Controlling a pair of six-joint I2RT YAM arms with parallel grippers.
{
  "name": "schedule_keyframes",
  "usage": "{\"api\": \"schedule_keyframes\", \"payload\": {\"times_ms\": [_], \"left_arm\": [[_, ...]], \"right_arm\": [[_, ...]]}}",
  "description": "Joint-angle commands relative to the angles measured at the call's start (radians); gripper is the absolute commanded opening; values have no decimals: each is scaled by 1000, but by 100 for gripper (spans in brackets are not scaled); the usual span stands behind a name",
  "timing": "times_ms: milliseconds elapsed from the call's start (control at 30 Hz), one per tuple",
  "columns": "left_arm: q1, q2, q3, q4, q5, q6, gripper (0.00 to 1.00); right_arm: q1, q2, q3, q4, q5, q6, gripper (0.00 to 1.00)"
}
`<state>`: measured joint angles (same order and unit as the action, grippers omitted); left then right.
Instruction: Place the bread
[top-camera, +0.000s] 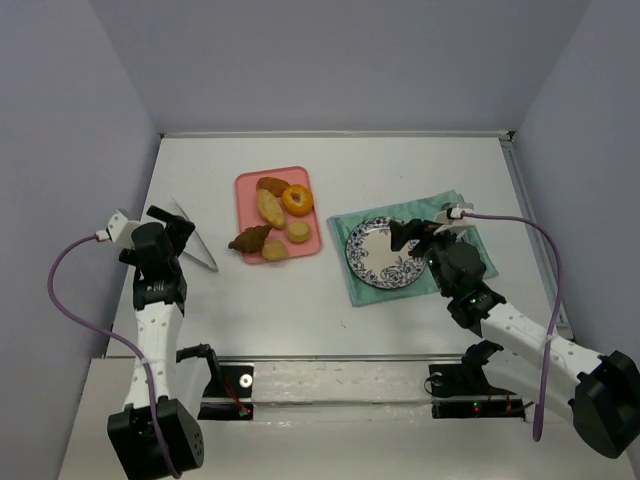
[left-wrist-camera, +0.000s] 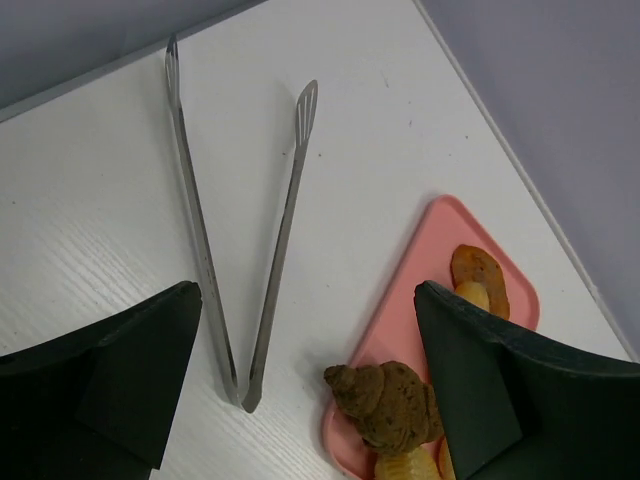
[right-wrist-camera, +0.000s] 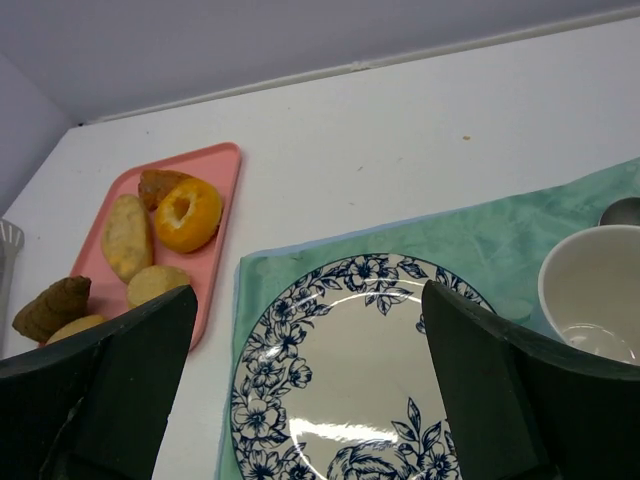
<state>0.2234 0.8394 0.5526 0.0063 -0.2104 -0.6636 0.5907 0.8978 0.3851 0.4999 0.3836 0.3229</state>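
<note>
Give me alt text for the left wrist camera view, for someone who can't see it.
Metal tongs lie spread in a V on the white table, framed by the open left gripper and its two dark fingers. To the right, a pink tray holds a brown pastry and other bread pieces.

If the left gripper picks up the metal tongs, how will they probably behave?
The tongs look like thin polished metal, so probably slippery. Their arms lie spread from one joined end, so a grip across both would likely squeeze them shut.
</note>
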Motion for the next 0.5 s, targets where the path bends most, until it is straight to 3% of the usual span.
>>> {"api": "schedule_keyframes", "payload": {"times_ms": [0, 200, 467], "left_arm": [[-1, -26, -34, 54, 2, -7, 99], [-1, 96, 0, 38, 12, -2, 99], [-12, 399, 95, 15, 11, 16, 99]], "right_arm": [[6, -13, 32, 60, -12, 11, 100], [6, -36, -11, 103, -37, 19, 100], [6, 41, 35, 34, -23, 4, 100]]}}
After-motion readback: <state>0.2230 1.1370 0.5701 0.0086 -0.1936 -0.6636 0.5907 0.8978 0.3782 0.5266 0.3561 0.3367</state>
